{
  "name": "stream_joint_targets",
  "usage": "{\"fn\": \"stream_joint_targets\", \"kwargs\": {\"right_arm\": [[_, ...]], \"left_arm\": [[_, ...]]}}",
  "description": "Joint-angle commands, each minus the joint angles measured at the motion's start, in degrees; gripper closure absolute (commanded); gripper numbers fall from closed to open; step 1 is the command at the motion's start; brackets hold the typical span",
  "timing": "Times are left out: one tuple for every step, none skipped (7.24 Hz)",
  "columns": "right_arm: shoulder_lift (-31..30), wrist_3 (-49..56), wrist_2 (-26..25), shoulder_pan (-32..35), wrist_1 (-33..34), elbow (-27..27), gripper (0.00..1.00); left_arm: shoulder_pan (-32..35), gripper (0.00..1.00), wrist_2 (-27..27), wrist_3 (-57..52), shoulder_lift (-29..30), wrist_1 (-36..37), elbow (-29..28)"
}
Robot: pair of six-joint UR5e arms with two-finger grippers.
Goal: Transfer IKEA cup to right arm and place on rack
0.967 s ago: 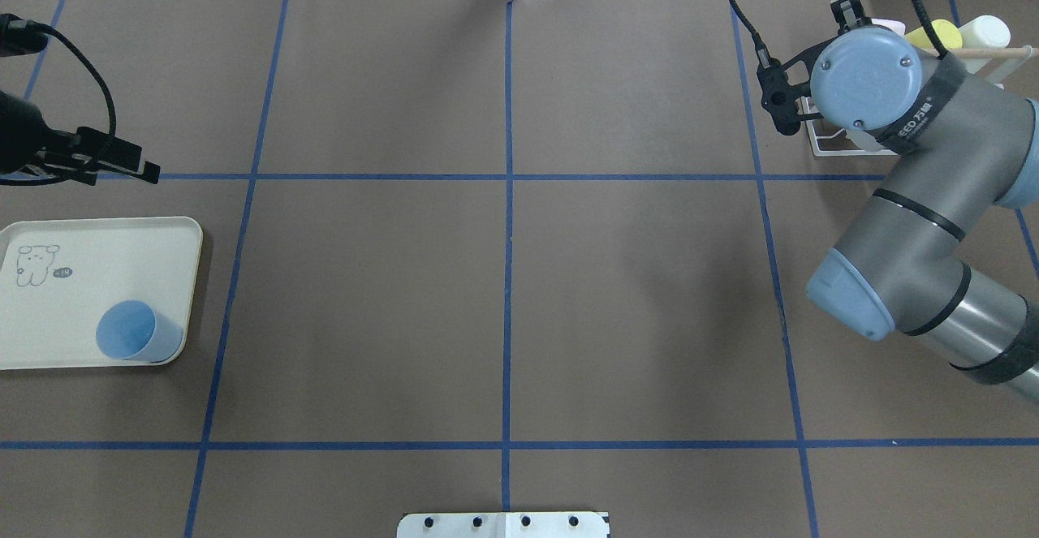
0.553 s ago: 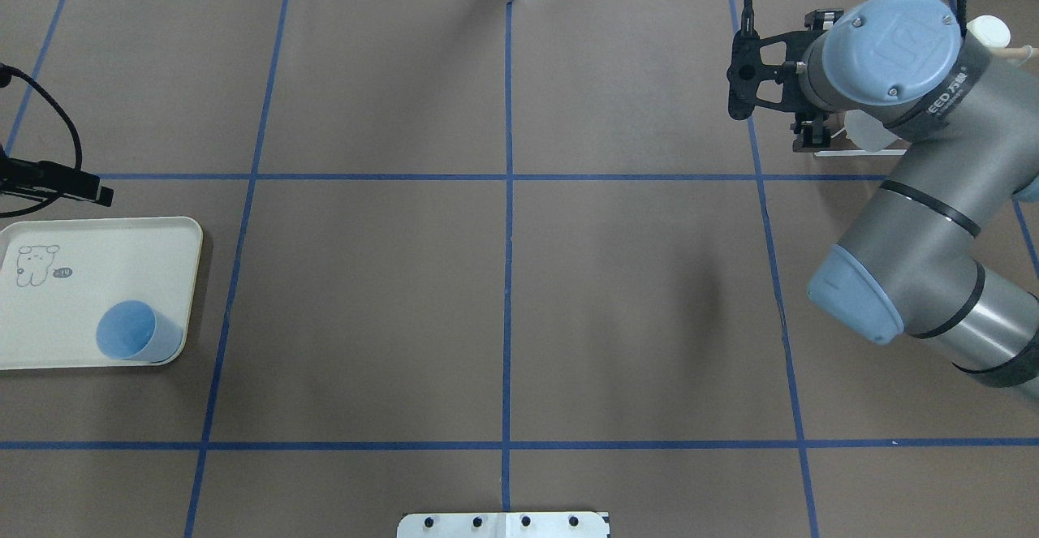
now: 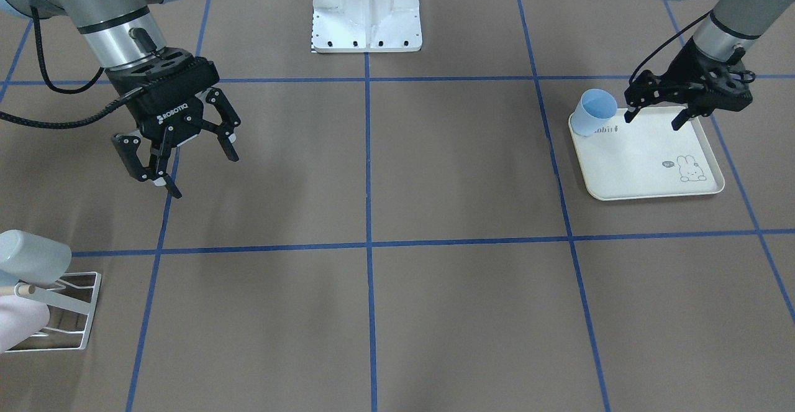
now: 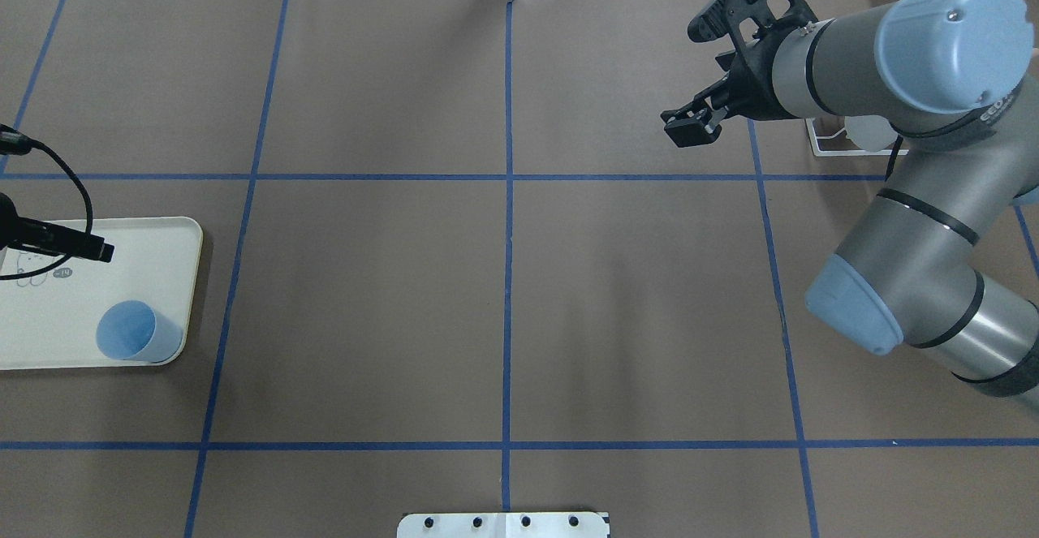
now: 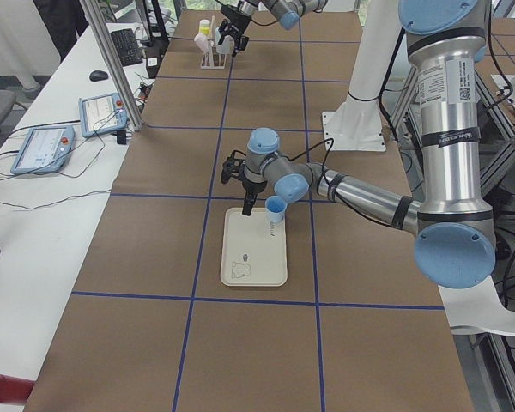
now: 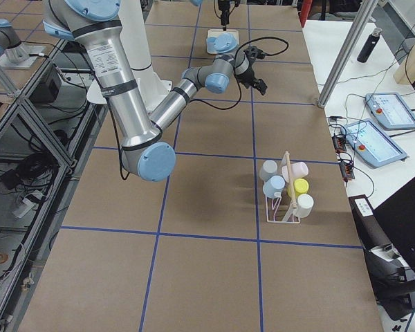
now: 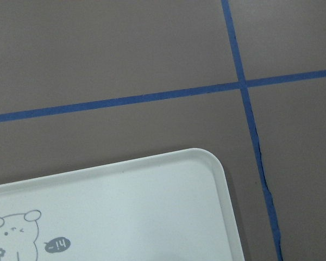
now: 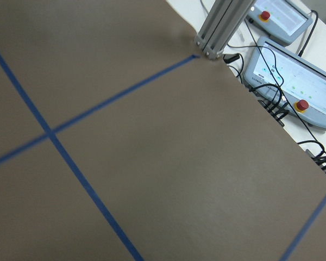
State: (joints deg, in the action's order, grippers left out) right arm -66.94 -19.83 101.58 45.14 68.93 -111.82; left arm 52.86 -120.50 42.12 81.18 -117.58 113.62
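Note:
The blue IKEA cup stands upright on a corner of the cream rabbit-print tray. It also shows in the overhead view. My left gripper is open and empty, hovering over the tray just beside the cup and apart from it. My right gripper is open and empty above the bare table, away from the rack. The white wire rack holds several cups on its wooden dowel. In the overhead view my right arm hides most of the rack.
Brown paper with blue tape lines covers the table. The white robot base plate sits at the near middle edge. Teach pendants and cables lie past the far edge, by an aluminium post.
My right gripper has swung away from the rack toward the table's middle. My left gripper has moved back over the tray, closer to the cup. The cup has not moved.

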Motion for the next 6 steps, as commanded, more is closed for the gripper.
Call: {"fn": "stream_joint_targets", "kwargs": {"right_arm": [[0.76, -5.05, 2.38, -4.26, 2.05, -0.06, 0.0], [3.55, -4.61, 7.44, -3.75, 8.79, -0.24, 0.0], [4.71, -4.52, 8.97, -3.66, 9.99, -0.33, 0.0], [4.8, -4.52, 8.9, -3.65, 10.0, -0.24, 0.0], [4.63, -4.52, 8.9, -3.57, 10.0, -0.24, 0.0], [4.63, -4.52, 8.9, -3.65, 10.0, -0.24, 0.0]], "left_arm": [[-3.8, 0.0, 0.36, 0.41, -4.07, -4.47, 0.02], [-4.69, 0.0, 0.44, 0.68, -5.23, -5.37, 0.02], [-7.22, 0.0, 2.45, 3.55, -5.24, -5.47, 0.02], [-9.85, 0.0, 3.94, 5.93, -5.24, -5.56, 0.02], [-10.75, 0.02, 4.05, 6.74, -5.07, -5.56, 0.02], [-10.76, 0.17, 4.05, 6.74, -5.07, -5.56, -0.07]]}}
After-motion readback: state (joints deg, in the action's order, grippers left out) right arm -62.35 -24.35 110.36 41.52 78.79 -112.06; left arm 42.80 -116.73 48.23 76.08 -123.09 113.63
